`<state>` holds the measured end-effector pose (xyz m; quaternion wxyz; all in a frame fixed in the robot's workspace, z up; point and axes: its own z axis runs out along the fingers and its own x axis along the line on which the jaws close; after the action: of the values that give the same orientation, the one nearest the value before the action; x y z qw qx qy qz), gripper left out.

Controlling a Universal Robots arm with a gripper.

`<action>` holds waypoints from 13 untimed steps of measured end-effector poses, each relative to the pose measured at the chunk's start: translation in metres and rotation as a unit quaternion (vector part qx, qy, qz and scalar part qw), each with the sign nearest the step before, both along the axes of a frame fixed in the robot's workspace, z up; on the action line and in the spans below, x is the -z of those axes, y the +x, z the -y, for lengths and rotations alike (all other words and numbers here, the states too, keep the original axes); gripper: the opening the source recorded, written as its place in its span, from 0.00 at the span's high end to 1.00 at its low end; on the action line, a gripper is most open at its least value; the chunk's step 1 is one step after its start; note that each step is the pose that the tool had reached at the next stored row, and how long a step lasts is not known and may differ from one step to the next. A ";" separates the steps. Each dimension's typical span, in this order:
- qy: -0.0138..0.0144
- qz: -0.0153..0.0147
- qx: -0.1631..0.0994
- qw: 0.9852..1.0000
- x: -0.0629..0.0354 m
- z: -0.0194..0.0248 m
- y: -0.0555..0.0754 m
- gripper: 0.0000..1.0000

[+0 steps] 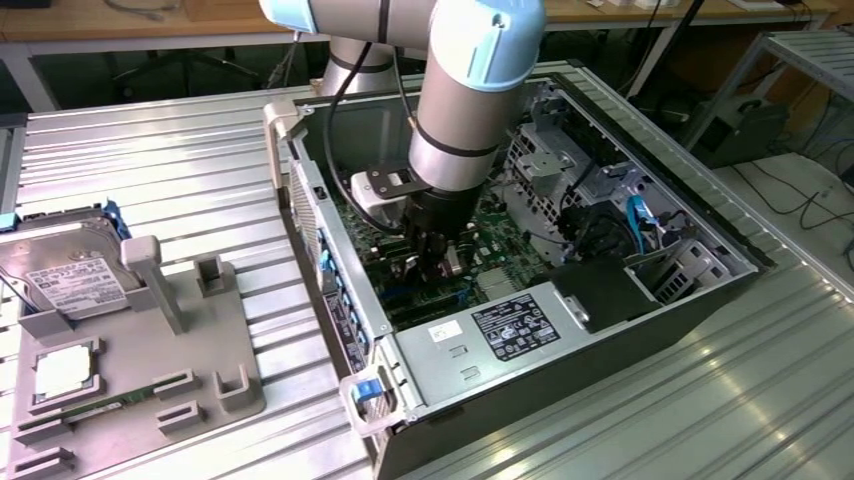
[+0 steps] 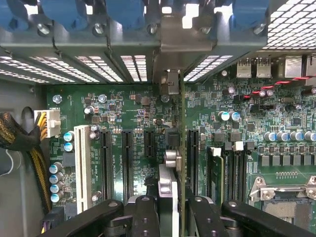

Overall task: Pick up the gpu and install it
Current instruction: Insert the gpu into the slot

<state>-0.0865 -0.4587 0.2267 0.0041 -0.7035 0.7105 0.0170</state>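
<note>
Gripper [image 2: 170, 217] of mine is clenched on the gpu [image 2: 173, 163], which I hold edge-on between the two black fingers [image 2: 145, 212] so that in the wrist view it appears as a thin upright strip: green board edge on one side, pale shroud and a silver part on the other. My arm [image 1: 461, 110] reaches down into the open computer case [image 1: 694, 230], which lies on its side on the ribbed metal tabletop [image 1: 147, 160], and the card hangs over the middle of the motherboard [image 2: 123, 113], well inside the case walls. In the exterior view my gripper [image 1: 434, 255] is low over the board, close to the silver power supply [image 1: 481, 345] with its black label that fills the case's near corner. Seen from the wrist, the card's metal end bracket [image 2: 170, 49] lines up with the row of slotted covers along the case's rear wall, and the card runs down between two of the long black expansion slots [image 2: 106, 163]; whether its bottom edge touches a slot, I cannot tell. A white slot [image 2: 83, 163] stands further off to one side, next to a bundle of yellow and black cables [image 2: 34, 158]. Outside the case, toward the exterior view's left edge of the tabletop, a grey holder tray [image 1: 160, 350] carries a silver hard drive [image 1: 60, 270] with a white label.
</note>
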 end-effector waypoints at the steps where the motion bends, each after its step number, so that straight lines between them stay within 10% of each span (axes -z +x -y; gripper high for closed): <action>1: 0.000 0.000 0.000 1.000 0.0000 0.0000 0.000 0.72; 9: 0.000 0.001 0.000 1.000 -0.0075 -0.0002 0.000 0.71; 13: 0.000 0.001 0.000 1.000 -0.0396 -0.0002 0.002 0.64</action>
<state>-0.0841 -0.4585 0.2663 0.0047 -0.7035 0.7105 0.0165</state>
